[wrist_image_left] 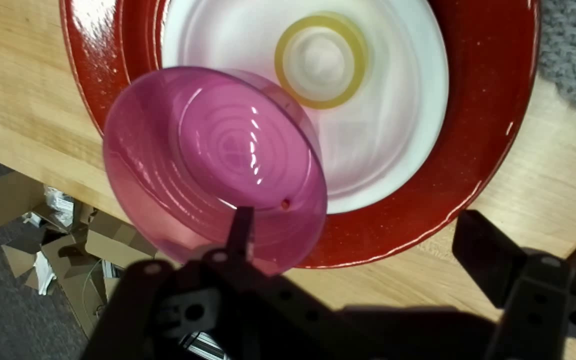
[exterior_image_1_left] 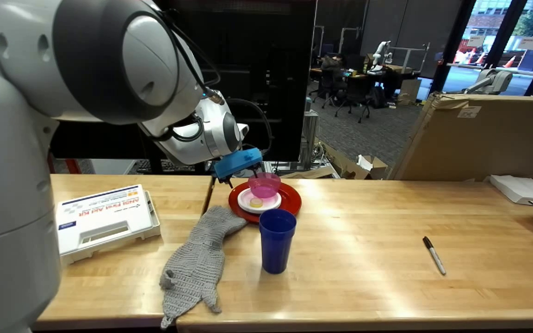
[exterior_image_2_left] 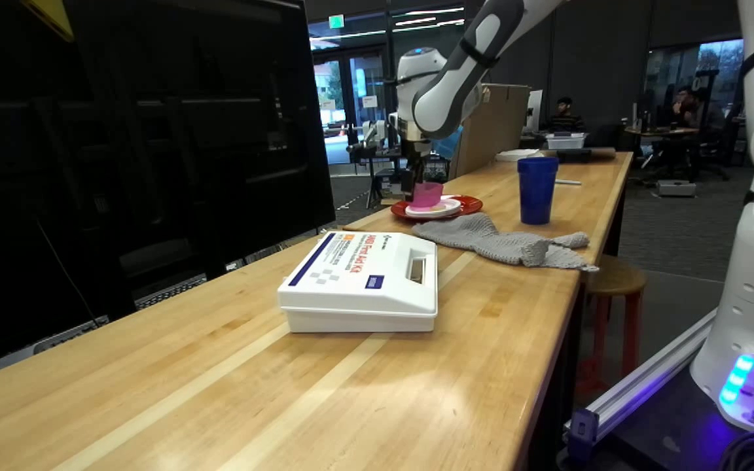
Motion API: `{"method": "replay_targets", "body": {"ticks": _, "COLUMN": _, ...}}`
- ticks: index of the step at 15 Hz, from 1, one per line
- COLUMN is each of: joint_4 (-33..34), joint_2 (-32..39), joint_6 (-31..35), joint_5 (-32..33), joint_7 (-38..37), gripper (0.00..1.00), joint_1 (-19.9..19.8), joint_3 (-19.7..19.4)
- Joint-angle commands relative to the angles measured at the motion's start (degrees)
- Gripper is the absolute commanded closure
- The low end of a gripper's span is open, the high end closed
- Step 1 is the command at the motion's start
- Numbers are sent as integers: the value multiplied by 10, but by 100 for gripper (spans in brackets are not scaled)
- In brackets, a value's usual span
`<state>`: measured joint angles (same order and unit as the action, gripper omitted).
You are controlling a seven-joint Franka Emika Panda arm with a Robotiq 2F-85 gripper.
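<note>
My gripper (wrist_image_left: pixel 355 215) stands open over the far edge of a red plate (wrist_image_left: pixel 493 100), with nothing clamped between its fingers. A translucent pink bowl (wrist_image_left: pixel 238 145) rests on the plates, overlapping the edge of a white plate (wrist_image_left: pixel 388 165) that lies on the red one. In the wrist view the left fingertip (wrist_image_left: pixel 242 225) reaches over the bowl's interior; whether it touches the bowl I cannot tell. The right finger (wrist_image_left: pixel 488 255) is off beyond the red rim. A yellow ring (wrist_image_left: pixel 359 65) lies on the white plate beside the bowl. In both exterior views the gripper (exterior_image_1_left: pixel 242 178) points down beside the bowl (exterior_image_1_left: pixel 264 185).
A blue cup (exterior_image_1_left: pixel 276 245) stands near the plates. Grey knitted cloth (exterior_image_1_left: pixel 199 263) lies against the red plate's edge. A white first aid kit (exterior_image_2_left: pixel 360 281) sits on the table, and a marker (exterior_image_1_left: pixel 434 255) lies farther off. A black screen (exterior_image_2_left: pixel 122 163) rises behind the table edge.
</note>
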<state>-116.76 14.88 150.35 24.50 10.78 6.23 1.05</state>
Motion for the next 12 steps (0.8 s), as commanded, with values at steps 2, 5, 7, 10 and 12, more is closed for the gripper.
{"method": "replay_targets", "body": {"ticks": 2, "joint_4": 2, "joint_2": 6, "joint_6": -6, "joint_5": -13, "joint_7": -3, "gripper": 0, "joint_1": -6, "joint_3": 2}}
{"method": "replay_targets", "body": {"ticks": 5, "joint_4": 0, "joint_2": 12, "joint_6": -4, "joint_5": -26, "joint_7": 1, "gripper": 0, "joint_1": -10, "joint_3": 4}}
{"method": "replay_targets", "body": {"ticks": 7, "joint_4": -1, "joint_2": 15, "joint_6": -2, "joint_5": -35, "joint_7": 3, "gripper": 27, "joint_1": -12, "joint_3": 4}}
{"method": "replay_targets", "body": {"ticks": 10, "joint_4": -4, "joint_2": 17, "joint_6": 1, "joint_5": -46, "joint_7": 1, "gripper": 48, "joint_1": -14, "joint_3": 4}}
{"method": "replay_targets", "body": {"ticks": 12, "joint_4": -4, "joint_2": 17, "joint_6": 0, "joint_5": -52, "joint_7": 1, "gripper": 66, "joint_1": -15, "joint_3": 3}}
